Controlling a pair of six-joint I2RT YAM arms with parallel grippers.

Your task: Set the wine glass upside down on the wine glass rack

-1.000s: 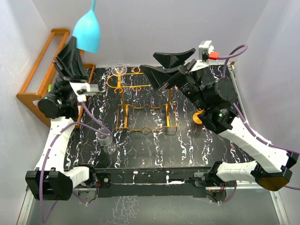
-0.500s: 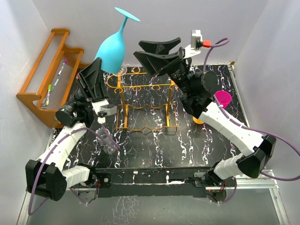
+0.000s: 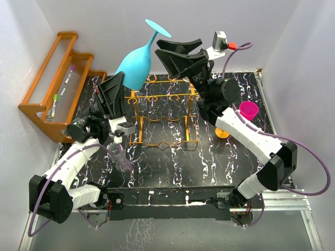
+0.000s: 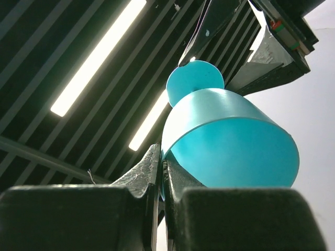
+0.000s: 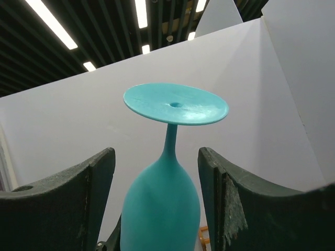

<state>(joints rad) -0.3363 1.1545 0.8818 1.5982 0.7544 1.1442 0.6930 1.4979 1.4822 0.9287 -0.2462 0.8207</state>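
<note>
The teal wine glass (image 3: pixel 136 65) hangs upside down, foot up and tilted right, above the back left of the orange wire wine glass rack (image 3: pixel 157 112). My left gripper (image 3: pixel 116 90) is shut on the bowl's rim, one finger inside and one outside, as the left wrist view shows at the left gripper (image 4: pixel 161 163) under the wine glass (image 4: pixel 230 141). My right gripper (image 3: pixel 175 52) is open beside the stem. In the right wrist view the wine glass (image 5: pixel 162 198) stands between the right gripper (image 5: pixel 155 152) fingers, with gaps on both sides.
A brown wooden stepped rack (image 3: pixel 52 78) stands at the back left with pens on it. A clear glass (image 3: pixel 119 157) stands on the black marbled table (image 3: pixel 172 167) near the left arm. A pink cup (image 3: pixel 248 110) and an orange object (image 3: pixel 222 132) sit at the right.
The left arm carried the glass right and tipped it toward the rack. The right gripper swung left to the stem, and its jaws narrowed.
</note>
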